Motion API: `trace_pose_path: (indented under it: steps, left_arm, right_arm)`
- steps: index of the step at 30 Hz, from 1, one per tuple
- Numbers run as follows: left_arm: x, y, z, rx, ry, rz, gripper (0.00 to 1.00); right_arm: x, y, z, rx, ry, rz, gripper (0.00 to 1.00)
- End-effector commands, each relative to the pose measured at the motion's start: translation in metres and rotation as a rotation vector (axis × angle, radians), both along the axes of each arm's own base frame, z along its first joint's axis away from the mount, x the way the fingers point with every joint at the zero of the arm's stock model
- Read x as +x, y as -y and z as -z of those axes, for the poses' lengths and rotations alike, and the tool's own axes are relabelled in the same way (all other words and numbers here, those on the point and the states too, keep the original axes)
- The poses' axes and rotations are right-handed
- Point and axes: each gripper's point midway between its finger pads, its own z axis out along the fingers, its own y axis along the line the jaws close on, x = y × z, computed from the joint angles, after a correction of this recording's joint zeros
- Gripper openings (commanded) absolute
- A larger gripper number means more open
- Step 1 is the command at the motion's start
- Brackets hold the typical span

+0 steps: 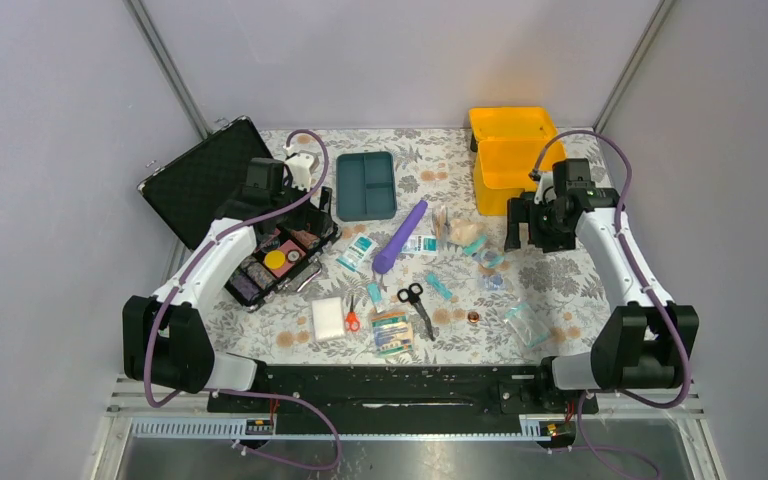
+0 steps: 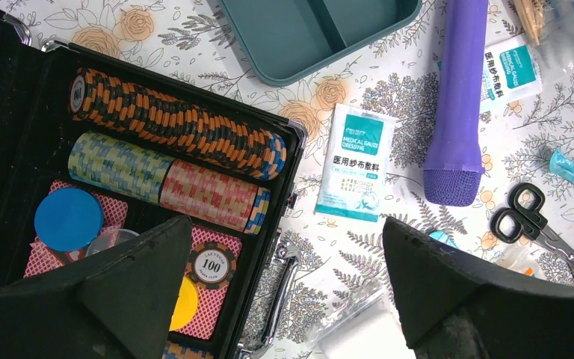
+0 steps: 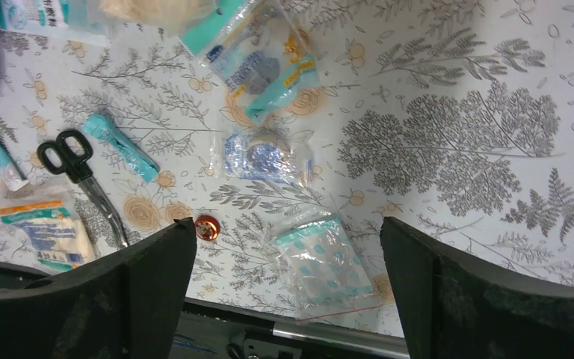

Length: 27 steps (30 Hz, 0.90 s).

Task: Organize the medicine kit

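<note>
**Yellow kit stands open at the far right, supplies strewn over the desk**

The boxy yellow plastic medicine kit stands at the far right of the desk, with its hinged yellow lid thrown back behind it. Its teal divided inner tray is out of the case. It lies flat on the floral cloth well to the left, at the far middle of the desk.

The right claw hangs just in front of the kit, jaws wide apart and gripping nothing. Its wrist view looks down on a clear bag holding a blue-and-white bandage roll. Nearer the desk's edge lies a clear zip bag of teal dotted plasters. A small round copper-coloured piece sits close to one finger's tip.

Near the middle, a purple cylindrical handle with a mesh end lies slanted, with a white-and-teal gauze packet just to its left. Black-handled scissors lie closer to the arms. Small orange-handled scissors rest beside a white folded pad.

At the left, an open black hard case holds rows of striped poker chips and red-backed cards. The left claw hovers over the case's right edge, jaws spread wide and empty.
</note>
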Motion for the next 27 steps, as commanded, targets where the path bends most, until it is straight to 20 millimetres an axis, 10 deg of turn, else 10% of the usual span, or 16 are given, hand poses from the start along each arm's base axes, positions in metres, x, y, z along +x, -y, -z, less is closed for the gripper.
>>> trace_pose_path:
  steps: [1, 5, 11, 27]
  left_arm:
    - [0.009, -0.002, -0.007, 0.008, 0.057, 0.001, 0.99]
    - [0.009, -0.002, -0.007, 0.014, 0.061, 0.005, 0.99]
    - [0.012, -0.005, -0.010, 0.033, 0.077, 0.004, 0.99]
    - [0.016, -0.014, -0.011, 0.099, 0.092, 0.007, 0.99]
  right_arm:
    - [0.023, -0.021, -0.024, 0.092, 0.101, -0.158, 1.00]
    - [0.024, -0.060, -0.041, 0.249, 0.133, -0.496, 1.00]
    - [0.055, -0.087, -0.014, -0.008, 0.169, -0.850, 0.73]
    - [0.102, -0.099, 0.071, -0.367, 0.259, -1.364, 0.66]
